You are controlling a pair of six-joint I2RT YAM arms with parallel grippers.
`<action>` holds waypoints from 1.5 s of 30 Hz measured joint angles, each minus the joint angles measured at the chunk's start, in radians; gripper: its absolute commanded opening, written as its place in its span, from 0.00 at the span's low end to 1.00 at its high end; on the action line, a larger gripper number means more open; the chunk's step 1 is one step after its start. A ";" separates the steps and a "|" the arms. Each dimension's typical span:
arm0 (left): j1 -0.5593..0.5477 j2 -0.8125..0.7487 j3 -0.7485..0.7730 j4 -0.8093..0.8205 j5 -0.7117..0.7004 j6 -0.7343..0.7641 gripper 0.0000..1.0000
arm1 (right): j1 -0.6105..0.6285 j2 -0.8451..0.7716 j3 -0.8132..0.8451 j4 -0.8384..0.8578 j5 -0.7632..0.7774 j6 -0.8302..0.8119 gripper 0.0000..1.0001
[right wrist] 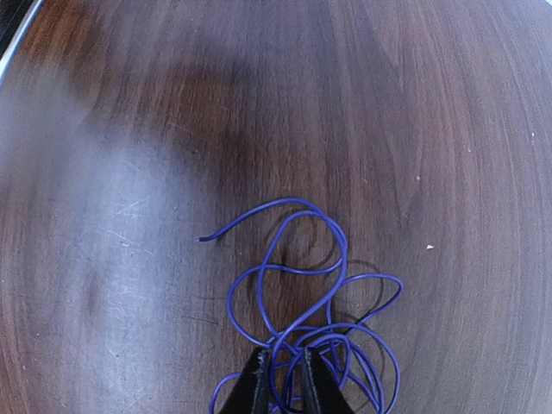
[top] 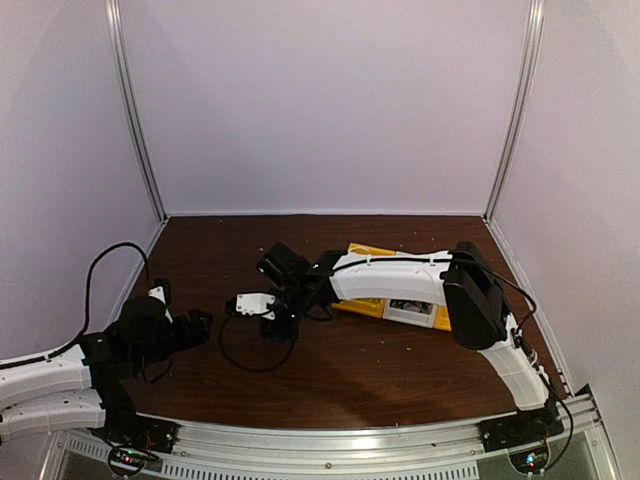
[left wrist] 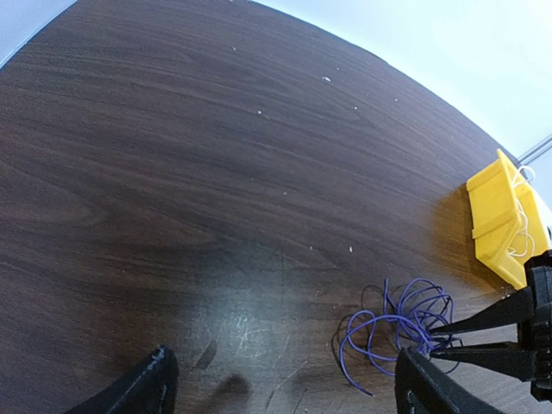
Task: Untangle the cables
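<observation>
Right gripper (right wrist: 283, 379), jaws nearly closed, apparently pinching strands of the looped purple cable (right wrist: 302, 285) on the table (right wrist: 129, 129) centre. Left gripper (left wrist: 285, 384) jaws spread, empty, nearby.

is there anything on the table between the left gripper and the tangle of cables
Nothing visible. In the left wrist view only bare table lies between the open left gripper and the purple cables. The right gripper is already closed on the tangle's far side.

Pale lilac walls (top: 320, 100) are enclosing a dark wooden table (top: 360, 360); metal corner posts (top: 135, 110) are rising at the back, and soft light is glaring off the scuffed tabletop.
</observation>
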 measured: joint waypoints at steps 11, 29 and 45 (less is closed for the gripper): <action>0.000 0.005 -0.001 0.002 0.002 0.003 0.89 | 0.000 -0.008 0.000 -0.003 0.018 0.017 0.00; 0.000 -0.080 -0.019 0.435 0.417 0.430 0.74 | -0.014 -0.443 0.006 0.027 -0.035 0.152 0.00; -0.079 0.187 0.061 0.765 0.569 0.505 0.78 | -0.082 -0.453 -0.093 0.066 -0.119 0.244 0.00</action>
